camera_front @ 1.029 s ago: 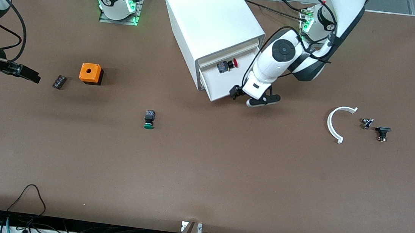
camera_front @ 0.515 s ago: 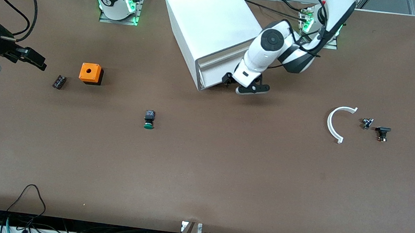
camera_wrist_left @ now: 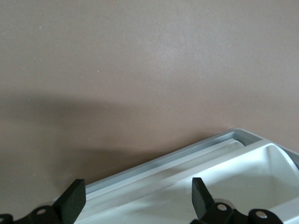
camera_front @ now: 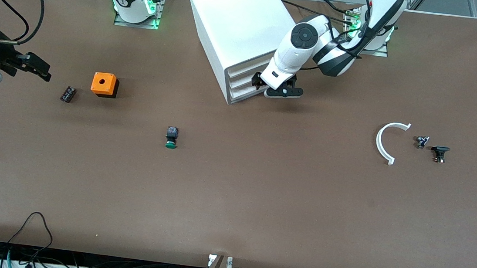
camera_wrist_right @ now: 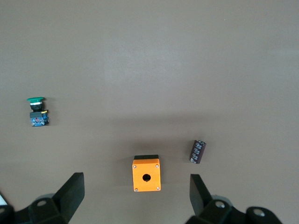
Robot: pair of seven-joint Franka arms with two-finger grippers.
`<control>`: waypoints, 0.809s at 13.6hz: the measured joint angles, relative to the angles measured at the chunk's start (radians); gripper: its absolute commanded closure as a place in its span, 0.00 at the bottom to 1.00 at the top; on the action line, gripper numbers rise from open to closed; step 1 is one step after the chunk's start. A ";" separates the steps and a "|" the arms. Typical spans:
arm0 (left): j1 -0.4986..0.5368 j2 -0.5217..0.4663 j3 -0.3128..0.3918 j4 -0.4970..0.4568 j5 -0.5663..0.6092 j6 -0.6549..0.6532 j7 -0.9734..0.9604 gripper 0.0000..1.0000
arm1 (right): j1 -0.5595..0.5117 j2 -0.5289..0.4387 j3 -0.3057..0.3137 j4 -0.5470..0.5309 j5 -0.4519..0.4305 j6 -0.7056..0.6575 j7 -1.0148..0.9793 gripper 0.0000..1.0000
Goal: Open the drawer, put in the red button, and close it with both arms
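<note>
The white cabinet (camera_front: 242,25) stands at the table's back middle with all three drawers pushed in flush. The middle drawer (camera_front: 243,82) is shut, and the red button is hidden from view. My left gripper (camera_front: 271,88) is open right at the drawer fronts. In the left wrist view the left gripper (camera_wrist_left: 136,200) has its black fingers (camera_wrist_left: 74,201) spread over a white and grey drawer edge (camera_wrist_left: 187,161), gripping nothing. My right gripper (camera_front: 30,66) hangs open over the table at the right arm's end. The right wrist view shows the right gripper (camera_wrist_right: 135,196) empty.
An orange box (camera_front: 104,84) (camera_wrist_right: 146,174) and a small dark cylinder (camera_front: 67,94) (camera_wrist_right: 198,151) lie near the right gripper. A green-capped button (camera_front: 171,137) (camera_wrist_right: 36,112) lies nearer the front camera. A white curved piece (camera_front: 384,141) and small black parts (camera_front: 432,148) sit toward the left arm's end.
The middle drawer, open with the red button inside a second ago, has slid shut as the left gripper moved against it toward the cabinet. The right gripper rose and shifted slightly.
</note>
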 measured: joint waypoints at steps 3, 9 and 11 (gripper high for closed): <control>0.035 -0.032 0.010 0.001 0.000 0.000 0.000 0.00 | 0.000 0.000 -0.001 0.005 0.000 -0.002 0.003 0.00; 0.121 -0.130 0.195 0.088 0.001 -0.023 0.057 0.00 | 0.001 0.000 0.005 0.021 0.000 -0.011 0.002 0.00; 0.142 -0.167 0.261 0.142 0.001 -0.129 0.212 0.00 | 0.002 0.000 0.009 0.027 0.000 -0.011 0.002 0.00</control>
